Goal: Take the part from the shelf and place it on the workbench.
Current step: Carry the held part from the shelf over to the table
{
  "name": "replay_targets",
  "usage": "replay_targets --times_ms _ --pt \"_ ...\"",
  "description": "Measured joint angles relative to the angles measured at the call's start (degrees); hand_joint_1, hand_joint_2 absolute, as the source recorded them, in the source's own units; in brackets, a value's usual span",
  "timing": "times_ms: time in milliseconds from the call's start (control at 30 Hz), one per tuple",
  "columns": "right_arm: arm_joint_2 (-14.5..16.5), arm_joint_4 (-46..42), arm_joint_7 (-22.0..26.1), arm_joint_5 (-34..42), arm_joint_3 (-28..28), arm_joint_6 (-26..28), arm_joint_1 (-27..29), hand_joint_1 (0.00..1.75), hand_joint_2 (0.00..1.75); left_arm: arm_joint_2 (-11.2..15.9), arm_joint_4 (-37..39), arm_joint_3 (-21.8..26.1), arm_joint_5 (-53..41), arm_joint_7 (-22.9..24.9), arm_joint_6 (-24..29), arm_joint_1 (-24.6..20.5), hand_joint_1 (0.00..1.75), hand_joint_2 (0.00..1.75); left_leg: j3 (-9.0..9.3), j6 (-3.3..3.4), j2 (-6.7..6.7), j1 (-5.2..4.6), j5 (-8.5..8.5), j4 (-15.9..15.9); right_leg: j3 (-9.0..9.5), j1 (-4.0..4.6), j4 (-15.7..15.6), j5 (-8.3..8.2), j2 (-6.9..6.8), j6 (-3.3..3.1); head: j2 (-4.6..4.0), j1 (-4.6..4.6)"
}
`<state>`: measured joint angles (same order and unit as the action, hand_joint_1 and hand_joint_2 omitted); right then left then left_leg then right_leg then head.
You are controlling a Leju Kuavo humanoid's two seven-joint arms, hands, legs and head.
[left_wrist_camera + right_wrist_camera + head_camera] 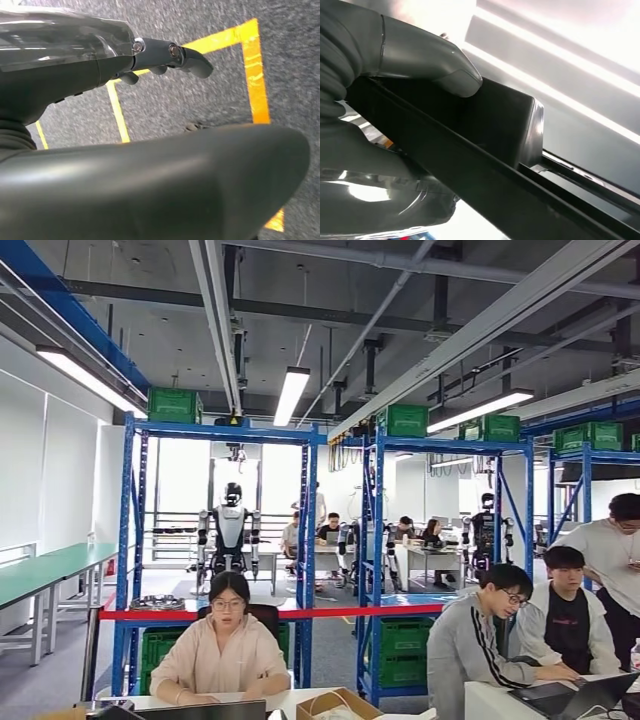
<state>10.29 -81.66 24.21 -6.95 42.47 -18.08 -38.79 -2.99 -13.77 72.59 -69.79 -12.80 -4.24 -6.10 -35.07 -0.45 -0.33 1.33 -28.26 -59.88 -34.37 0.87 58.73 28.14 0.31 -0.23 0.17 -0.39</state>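
risk: the part (497, 130), a dark box-shaped piece with a long flat rail, could slip or twist out of the grasp while it is carried. judged cause: the visible hold is the thumb pressed on one face of the block, and the rail extends well beyond the right hand (395, 125), giving it leverage. a second risk is contact with people seated at the desk (249, 702) in front of the blue shelf (309, 530), should the robot walk toward them.

right hand: closed around the part, thumb on the block, palm under the rail. the part is in this hand, not on any workbench.

left hand (166, 57): fingers extended and slightly curled, holding nothing, hanging above grey floor with yellow tape (256, 75).
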Motion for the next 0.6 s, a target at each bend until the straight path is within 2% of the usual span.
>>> replay_targets --times_ms 67,100,133,200,233,267,300,367,400,433,467,533,600 --pt "0.6 3.1 -0.4 -1.4 -0.1 1.3 -2.1 1.75 1.75 0.0 0.0 -0.4 -0.4 0.0 -0.1 0.0 0.00 1.75 0.05 0.62 -0.04 0.07 0.12 0.0 -0.17 -0.12 0.5 0.55 -0.06 0.46 0.00 0.01" --pt "0.9 4.8 -0.7 -2.3 -0.2 2.2 -3.1 1.75 1.75 0.0 0.0 -0.6 -0.6 0.0 -0.1 -0.1 0.00 1.75 0.10 0.88 -0.04 0.16 0.18 0.1 -0.72 -0.23 1.9 1.47 -0.08 0.76 0.00 0.01" --pt "1.2 6.6 -1.0 -3.6 -0.4 3.5 -4.3 1.75 1.75 0.0 0.0 -0.9 -0.8 0.0 -0.1 -0.2 0.00 1.75 0.14 1.08 -0.04 0.23 0.19 0.1 -1.90 -0.35 4.5 2.95 -0.11 1.07 0.00 0.01" --pt "1.8 11.0 -1.7 -7.2 -1.2 7.3 -6.6 1.75 1.75 0.0 0.0 -1.5 -1.2 0.0 -0.2 -0.5 0.00 1.75 0.15 1.28 -0.05 0.23 0.15 0.1 -5.68 -0.54 12.3 6.30 -0.13 1.48 0.00 0.00" --pt "2.0 13.2 -2.1 -9.2 -1.8 9.5 -7.6 1.75 1.75 0.0 0.0 -1.8 -1.4 0.0 -0.3 -0.5 0.00 1.75 0.17 1.32 -0.06 0.22 0.13 0.1 -7.36 -0.58 15.5 7.17 -0.13 1.56 0.00 0.00" --pt "2.1 15.1 -2.6 -11.4 -2.4 11.8 -8.5 1.75 1.75 0.0 0.0 -2.0 -1.5 0.0 -0.3 -0.5 0.00 1.75 0.23 1.35 -0.10 0.20 0.10 0.1 -8.15 -0.58 16.7 6.95 -0.13 1.53 0.00 0.00" --pt "2.2 16.5 -3.2 -13.5 -2.9 14.0 -9.2 1.75 1.75 0.0 0.0 -2.1 -1.6 0.0 -0.3 -0.5 0.00 1.75 0.30 1.36 -0.16 0.17 0.06 0.1 -7.80 -0.55 15.4 5.58 -0.11 1.38 0.00 0.00" --pt "2.6 18.5 -4.9 -19.0 -4.3 18.3 -10.7 1.75 1.75 -0.1 0.0 -2.4 -1.6 0.0 -0.3 -0.6 0.00 1.75 0.46 1.34 -0.26 0.11 -0.04 0.2 -4.55 -0.30 7.7 1.29 -0.07 0.70 0.00 0.01" --pt "2.8 19.0 -6.1 -22.5 -5.0 20.4 -11.3 1.75 1.75 -0.2 0.0 -2.6 -1.6 0.0 -0.3 -0.5 0.00 1.75 0.47 1.25 -0.29 0.07 -0.08 0.2 -2.89 -0.11 3.8 -0.28 -0.06 0.34 0.00 0.01" --pt "2.9 19.3 -7.6 -26.8 -5.7 22.4 -11.8 1.75 1.75 -0.3 0.0 -2.8 -1.6 0.0 -0.3 -0.5 0.00 1.75 0.45 1.10 -0.30 0.09 -0.10 0.3 -1.76 0.10 1.2 -1.08 -0.04 0.05 0.01 0.02" --pt "2.9 19.3 -9.3 -31.6 -6.4 24.0 -12.0 1.75 1.75 -0.3 0.0 -2.9 -1.6 0.1 -0.3 -0.4 0.00 1.75 0.41 0.90 -0.31 0.11 -0.11 0.4 -1.27 0.25 0.1 -1.11 -0.02 -0.14 0.01 0.01" --pt "2.9 18.7 -12.9 -42.5 -7.6 26.2 -12.0 1.75 1.75 -0.4 0.0 -3.1 -1.6 0.2 -0.3 -0.1 0.00 1.75 0.51 0.35 -0.30 0.11 -0.14 0.7 -0.99 0.26 -0.5 -1.13 0.00 -0.47 0.01 0.01" --pt "3.1 17.8 -16.1 -51.8 -8.5 27.1 -12.0 1.75 1.75 -0.4 0.0 -3.1 -1.6 0.2 -0.3 0.2 0.00 1.75 0.24 -0.04 -0.20 0.00 -1.14 -0.2 -0.47 -0.02 -1.4 -1.46 -0.08 -0.89 0.00 0.02"
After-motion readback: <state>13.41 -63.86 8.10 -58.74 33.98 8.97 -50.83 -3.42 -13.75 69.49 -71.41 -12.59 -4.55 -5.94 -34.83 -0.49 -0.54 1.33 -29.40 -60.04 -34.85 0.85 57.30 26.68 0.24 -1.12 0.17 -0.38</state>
